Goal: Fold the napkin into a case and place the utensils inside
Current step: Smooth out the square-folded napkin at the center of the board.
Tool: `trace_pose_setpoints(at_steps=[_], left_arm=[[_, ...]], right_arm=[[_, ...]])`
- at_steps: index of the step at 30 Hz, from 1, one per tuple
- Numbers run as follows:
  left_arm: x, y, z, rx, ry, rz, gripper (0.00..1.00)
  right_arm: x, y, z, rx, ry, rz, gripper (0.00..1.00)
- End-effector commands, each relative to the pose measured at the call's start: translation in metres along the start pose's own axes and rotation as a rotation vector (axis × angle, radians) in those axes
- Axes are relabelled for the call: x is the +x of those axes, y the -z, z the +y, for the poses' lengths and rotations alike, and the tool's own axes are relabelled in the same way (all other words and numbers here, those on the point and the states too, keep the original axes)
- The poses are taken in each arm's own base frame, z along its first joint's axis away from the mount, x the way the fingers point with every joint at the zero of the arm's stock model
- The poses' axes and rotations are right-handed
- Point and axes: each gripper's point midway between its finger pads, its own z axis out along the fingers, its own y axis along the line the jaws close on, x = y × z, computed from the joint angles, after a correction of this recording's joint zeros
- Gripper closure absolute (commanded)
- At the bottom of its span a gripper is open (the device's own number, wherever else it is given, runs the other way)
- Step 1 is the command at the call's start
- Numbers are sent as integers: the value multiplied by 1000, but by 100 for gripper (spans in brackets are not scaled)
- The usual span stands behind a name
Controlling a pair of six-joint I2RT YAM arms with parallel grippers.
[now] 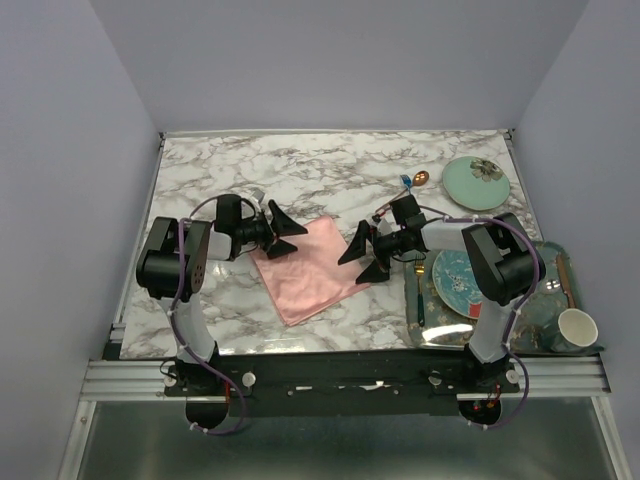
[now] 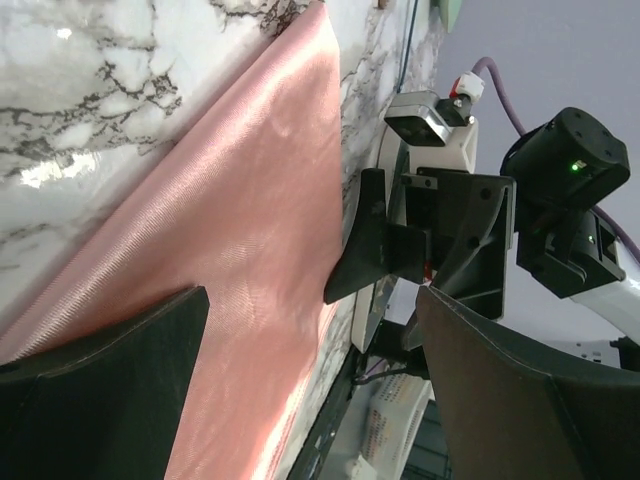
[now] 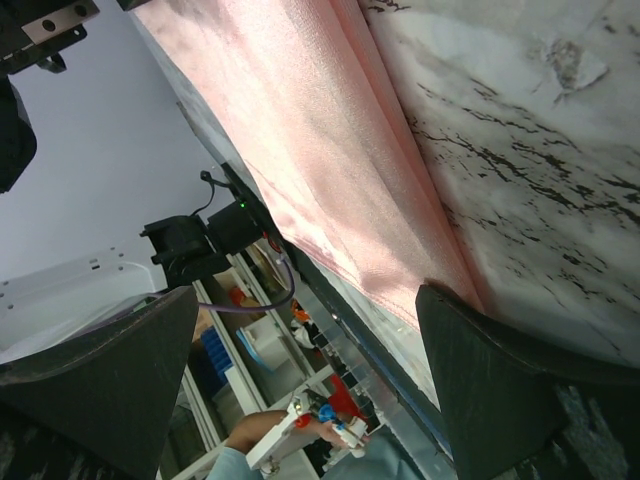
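Note:
The salmon-pink napkin (image 1: 308,268) lies flat on the marble table (image 1: 210,170) as a slanted rectangle. It fills much of the left wrist view (image 2: 250,240), and the right wrist view shows its layered edge (image 3: 330,130). My left gripper (image 1: 283,230) hovers open at the cloth's far left corner, holding nothing (image 2: 310,400). At the cloth's right edge my right gripper (image 1: 361,257) is open too, nothing between its fingers (image 3: 305,390). The two grippers face each other across the napkin. The copper-gold spoon (image 1: 421,179) and small blue fork (image 1: 405,182) lie at the back right.
A pale green lid or dish (image 1: 475,182) sits at the back right. On the right, a tray (image 1: 548,325) holds a blue patterned plate (image 1: 458,280), a white cup (image 1: 577,328) and a teal-handled fork (image 1: 419,300). The table's front rail (image 1: 340,365) lies in front of the napkin.

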Motion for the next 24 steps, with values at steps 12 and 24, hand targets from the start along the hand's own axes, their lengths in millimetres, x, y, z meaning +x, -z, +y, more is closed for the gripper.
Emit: trace_pose_setpoints(at_steps=[12, 24], left_arm=[[-60, 35, -33, 27, -194, -136, 1], [-22, 105, -48, -111, -494, -67, 1]], right_arm=[[-14, -4, -46, 183, 40, -58, 0], [-23, 17, 11, 73, 289, -64, 0]])
